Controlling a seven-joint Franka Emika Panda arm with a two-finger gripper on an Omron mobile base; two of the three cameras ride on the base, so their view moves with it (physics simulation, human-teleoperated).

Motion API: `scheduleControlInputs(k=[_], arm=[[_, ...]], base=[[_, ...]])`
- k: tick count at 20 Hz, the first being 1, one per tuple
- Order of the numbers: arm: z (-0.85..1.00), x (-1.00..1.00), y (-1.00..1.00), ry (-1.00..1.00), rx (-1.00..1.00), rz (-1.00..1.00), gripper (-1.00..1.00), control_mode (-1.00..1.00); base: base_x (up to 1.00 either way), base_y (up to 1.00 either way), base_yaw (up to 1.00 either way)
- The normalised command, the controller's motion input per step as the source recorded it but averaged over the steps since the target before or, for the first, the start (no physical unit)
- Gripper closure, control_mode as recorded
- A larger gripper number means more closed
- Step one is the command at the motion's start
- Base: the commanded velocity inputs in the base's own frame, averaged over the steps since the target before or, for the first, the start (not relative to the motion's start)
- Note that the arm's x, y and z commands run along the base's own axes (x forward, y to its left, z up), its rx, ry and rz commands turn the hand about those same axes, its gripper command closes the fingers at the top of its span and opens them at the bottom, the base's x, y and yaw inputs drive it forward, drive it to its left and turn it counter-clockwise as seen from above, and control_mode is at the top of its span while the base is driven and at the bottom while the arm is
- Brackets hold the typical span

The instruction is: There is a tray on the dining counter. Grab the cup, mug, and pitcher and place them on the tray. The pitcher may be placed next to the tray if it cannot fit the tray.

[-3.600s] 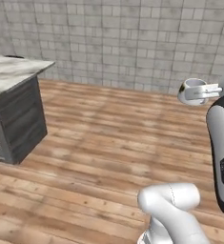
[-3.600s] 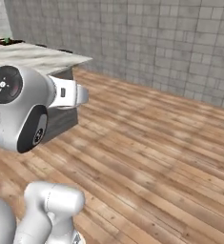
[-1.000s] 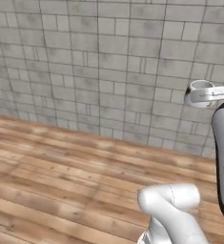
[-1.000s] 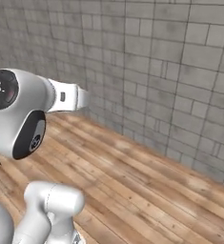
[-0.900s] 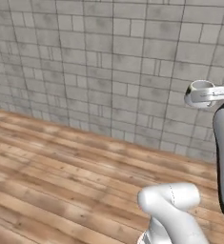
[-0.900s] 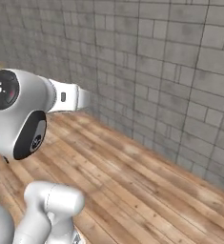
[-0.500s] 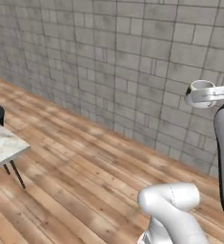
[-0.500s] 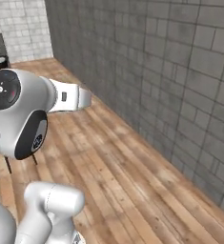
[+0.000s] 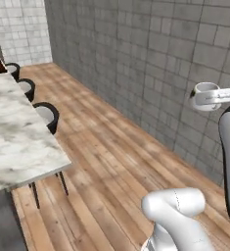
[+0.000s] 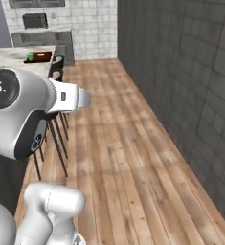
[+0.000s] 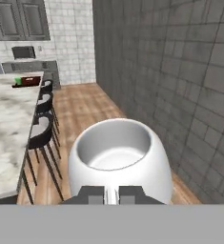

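Note:
My gripper is shut on the white mug, which hangs upright in front of it with its hollow facing up. In the left base view the mug is held high at the right, near the grey wall, by the gripper. Far off on the marble dining counter lies the dark red tray, with the green cup at its left end; whether the cup stands on the tray I cannot tell. The tray and cup also show in the right base view. The pitcher is out of view.
Black stools line the counter's right side. A grey brick wall runs along the right. Wooden floor stretches open between the stools and the wall. Kitchen cabinets stand at the far end.
The whole picture has swung as the base turned: the counter, stools and far kitchen have come into view. The mug stays held in the gripper.

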Motion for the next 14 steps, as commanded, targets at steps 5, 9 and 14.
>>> scheduleControlInputs(k=[5, 9, 14], arm=[[0.0, 0.0, 0.0, 0.0, 0.0, 0.0, 1.0, 1.0], [0.0, 0.0, 0.0, 0.0, 0.0, 0.0, 1.0, 1.0], [0.0, 0.0, 0.0, 0.0, 0.0, 0.0, 1.0, 1.0]], base=[[1.0, -0.6, 0.33], [1.0, -0.85, 0.18], [1.0, -0.58, 0.11]])
